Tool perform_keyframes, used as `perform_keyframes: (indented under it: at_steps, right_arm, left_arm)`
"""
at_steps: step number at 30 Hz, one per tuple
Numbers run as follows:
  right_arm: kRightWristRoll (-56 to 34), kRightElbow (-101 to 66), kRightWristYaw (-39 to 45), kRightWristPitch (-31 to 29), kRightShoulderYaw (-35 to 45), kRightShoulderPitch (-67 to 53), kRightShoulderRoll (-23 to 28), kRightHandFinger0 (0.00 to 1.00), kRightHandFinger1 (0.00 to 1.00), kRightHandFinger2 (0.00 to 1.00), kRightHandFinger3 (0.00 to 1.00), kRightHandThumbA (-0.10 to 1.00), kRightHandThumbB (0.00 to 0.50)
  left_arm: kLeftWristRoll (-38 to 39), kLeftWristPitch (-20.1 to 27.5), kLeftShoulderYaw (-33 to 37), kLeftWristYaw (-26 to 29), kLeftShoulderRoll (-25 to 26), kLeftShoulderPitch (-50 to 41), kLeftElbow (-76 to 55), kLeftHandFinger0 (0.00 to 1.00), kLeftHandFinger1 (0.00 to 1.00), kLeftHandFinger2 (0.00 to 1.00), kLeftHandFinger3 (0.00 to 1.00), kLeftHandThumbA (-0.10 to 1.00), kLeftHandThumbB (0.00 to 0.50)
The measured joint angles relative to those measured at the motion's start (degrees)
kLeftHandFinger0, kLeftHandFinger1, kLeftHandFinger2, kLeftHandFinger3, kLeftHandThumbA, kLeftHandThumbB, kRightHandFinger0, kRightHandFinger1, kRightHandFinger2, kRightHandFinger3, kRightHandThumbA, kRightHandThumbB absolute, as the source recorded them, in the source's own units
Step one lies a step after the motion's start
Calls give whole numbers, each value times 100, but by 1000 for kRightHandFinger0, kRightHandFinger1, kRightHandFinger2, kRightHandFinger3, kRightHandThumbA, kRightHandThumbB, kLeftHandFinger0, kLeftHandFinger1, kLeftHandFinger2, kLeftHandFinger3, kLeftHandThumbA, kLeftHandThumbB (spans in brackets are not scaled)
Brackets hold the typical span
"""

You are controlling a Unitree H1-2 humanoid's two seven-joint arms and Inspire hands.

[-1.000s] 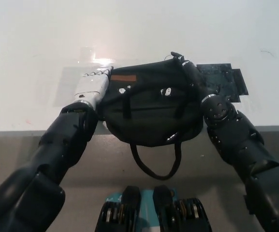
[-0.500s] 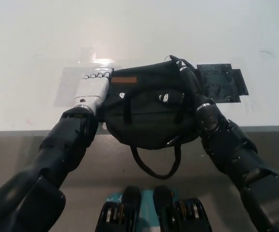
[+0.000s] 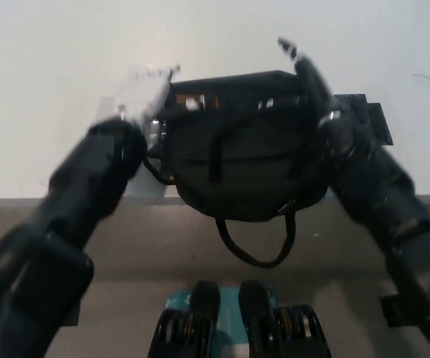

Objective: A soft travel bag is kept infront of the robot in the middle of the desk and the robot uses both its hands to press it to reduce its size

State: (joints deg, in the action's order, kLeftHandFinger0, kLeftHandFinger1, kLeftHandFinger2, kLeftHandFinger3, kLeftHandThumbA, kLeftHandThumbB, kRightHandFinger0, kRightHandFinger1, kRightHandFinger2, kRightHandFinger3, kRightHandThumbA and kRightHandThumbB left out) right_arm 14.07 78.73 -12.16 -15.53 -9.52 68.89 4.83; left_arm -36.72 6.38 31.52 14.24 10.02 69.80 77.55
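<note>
Left hand (image 3: pixel 144 93): white, blurred, extended forward at upper left, finger state unreadable. Right hand (image 3: pixel 309 74): black, extended forward at upper right, also blurred. Both forearms angle inward, toward each other.

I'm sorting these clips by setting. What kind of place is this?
Probably a lab or test bench, not a home: a bare white desk holding only the black travel bag, with a dark mat lying flat beside it. The left hand and right hand flank the bag.

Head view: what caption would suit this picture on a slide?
White left hand and black right hand flank a dark travel bag at the desk edge.
</note>
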Motion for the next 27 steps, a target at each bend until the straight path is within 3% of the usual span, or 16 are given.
perform_keyframes:
  at_steps: [2,6,7,8,11,17,19,27]
  right_arm:
    - [-18,-84,3,-6,54,250,108,1000,1000,1000,1000,1000,197]
    - [-39,-386,70,2,163,651,267,1000,1000,1000,1000,1000,198]
    - [-45,-468,82,6,185,720,298,1000,1000,1000,1000,1000,247]
    - [-57,-570,94,7,214,793,333,1000,1000,1000,1000,1000,206]
    - [-143,-1089,201,17,388,924,438,1000,1000,1000,1000,1000,186]
    - [-293,-2363,373,132,651,786,502,1000,1000,1000,1000,1000,210]
    - [-320,-2863,423,191,721,613,503,1000,1000,1000,1000,1000,213]
    - [-418,-4544,548,556,785,-481,501,1000,1000,1000,1000,1000,242]
  left_arm:
    - [19,9,-57,-50,68,301,-48,1000,1000,1000,1000,1000,271]
    - [104,88,-285,-103,227,808,-256,1000,1000,1000,1000,1000,276]
    - [138,100,-370,-128,258,905,-323,1000,1000,1000,1000,1000,302]
    - [192,112,-488,-161,286,984,-411,1000,1000,1000,1000,1000,281]
    - [379,153,-796,-306,364,1174,-793,1000,1000,1000,1000,1000,274]
    - [637,127,-1279,-587,502,1049,-1908,1000,1000,1000,1000,1000,260]
    - [742,80,-1432,-717,519,845,-2467,1000,1000,1000,1000,1000,294]
    - [1048,-124,-1731,-1027,516,-429,-4307,1000,1000,1000,1000,1000,315]
